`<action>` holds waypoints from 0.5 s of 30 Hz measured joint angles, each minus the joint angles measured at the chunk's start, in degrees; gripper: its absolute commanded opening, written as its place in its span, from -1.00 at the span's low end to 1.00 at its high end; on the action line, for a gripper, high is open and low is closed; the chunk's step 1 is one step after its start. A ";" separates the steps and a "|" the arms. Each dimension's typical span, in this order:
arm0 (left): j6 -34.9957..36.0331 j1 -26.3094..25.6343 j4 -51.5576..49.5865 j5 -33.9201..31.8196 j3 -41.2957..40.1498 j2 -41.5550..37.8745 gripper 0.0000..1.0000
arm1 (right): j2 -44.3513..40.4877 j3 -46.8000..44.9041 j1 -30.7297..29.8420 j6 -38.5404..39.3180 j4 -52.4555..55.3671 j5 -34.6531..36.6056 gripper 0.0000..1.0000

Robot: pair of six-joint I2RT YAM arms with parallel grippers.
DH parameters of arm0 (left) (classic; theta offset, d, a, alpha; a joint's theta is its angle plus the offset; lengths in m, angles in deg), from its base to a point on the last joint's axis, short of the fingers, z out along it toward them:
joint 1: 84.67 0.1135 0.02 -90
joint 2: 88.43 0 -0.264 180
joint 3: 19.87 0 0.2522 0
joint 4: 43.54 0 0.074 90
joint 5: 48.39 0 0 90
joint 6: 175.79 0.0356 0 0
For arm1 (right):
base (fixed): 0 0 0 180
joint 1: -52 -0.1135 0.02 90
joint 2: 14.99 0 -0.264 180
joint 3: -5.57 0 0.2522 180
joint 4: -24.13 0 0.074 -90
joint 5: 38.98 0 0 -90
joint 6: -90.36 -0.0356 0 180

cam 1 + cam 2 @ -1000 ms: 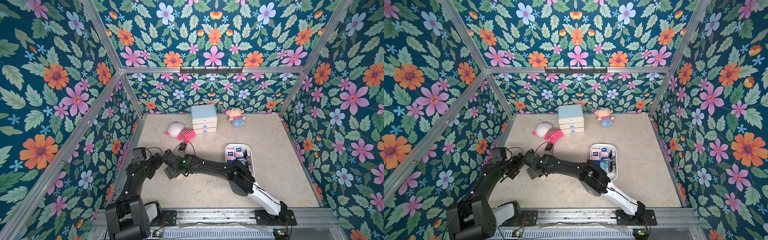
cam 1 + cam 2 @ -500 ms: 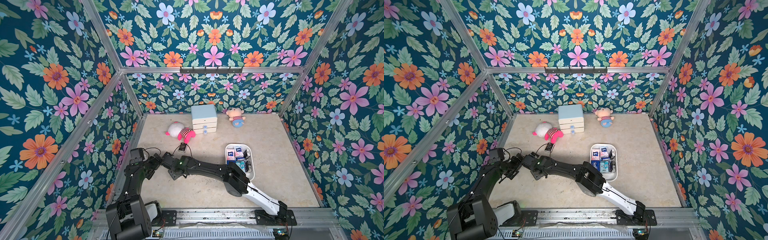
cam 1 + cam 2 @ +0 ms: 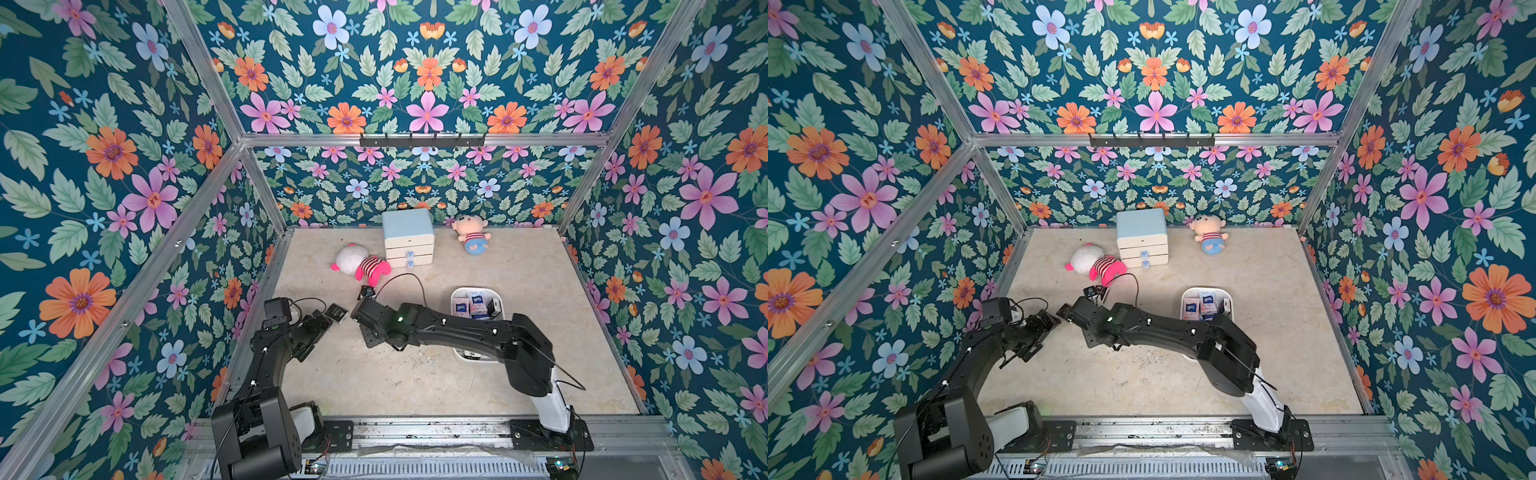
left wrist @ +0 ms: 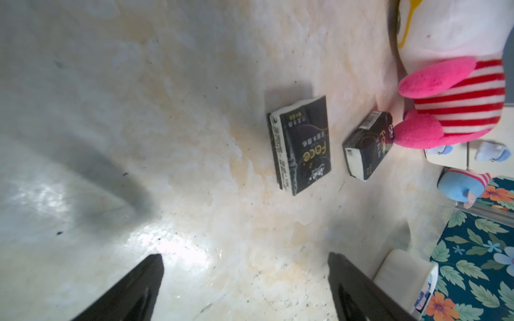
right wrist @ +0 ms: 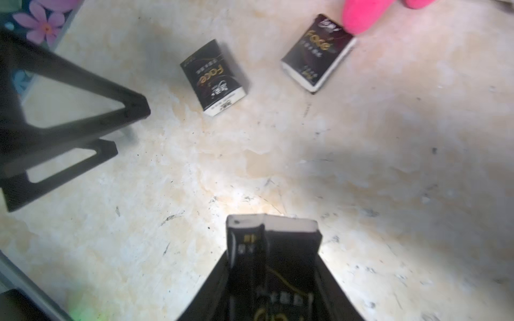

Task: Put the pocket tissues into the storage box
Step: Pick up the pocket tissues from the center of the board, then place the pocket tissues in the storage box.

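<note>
**Entry: pocket tissues, loose stock. Landmark: pink-striped plush toy.**

- Held packet: black wrapper with a white end showing, near the plush toy. The right gripper had its jaws clamped on it from either side. Whether it had cleared the floor could not be told.
- First loose packet: black, touching the plush toy's pink foot.
- Second loose packet: black, near the plush toy but apart from it.
- Left gripper: jaws wide apart and empty, near the plush toy, short of the second loose packet.
- Storage box: well apart from the plush toy, with several packets already inside.

**Hazards, as judged**

- The wrapper looked slick and soft, and the held packet's white end showed a step. An uneven or squashed grip could let it slip on the carry to the storage box.
- Both grippers were crowded close together near the plush toy, so a careless swing-out could clip the left gripper's fingers.
- The storage box was already crowded and lay partly under the right arm. A careless release could leave the packet on the rim or perched on the pile.
- Lifting the first loose packet could drag the plush toy along with it.
</note>
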 measured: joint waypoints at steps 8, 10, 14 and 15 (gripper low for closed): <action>-0.57 -14.34 -0.13 -4.61 1.53 0.92 0.94 | -15.47 -18.34 3.30 -8.90 -0.42 6.08 -0.13; -1.46 -18.82 -0.15 -6.32 2.38 1.22 0.94 | -18.91 -22.03 4.09 -10.88 0.26 7.48 -0.13; -3.76 -26.29 -0.28 -10.60 4.24 1.55 0.94 | -27.71 -29.79 4.68 -14.80 1.99 9.97 -0.12; -4.39 -27.65 -0.28 -11.32 4.72 1.75 0.94 | -29.29 -31.30 4.92 -15.43 2.23 10.16 -0.11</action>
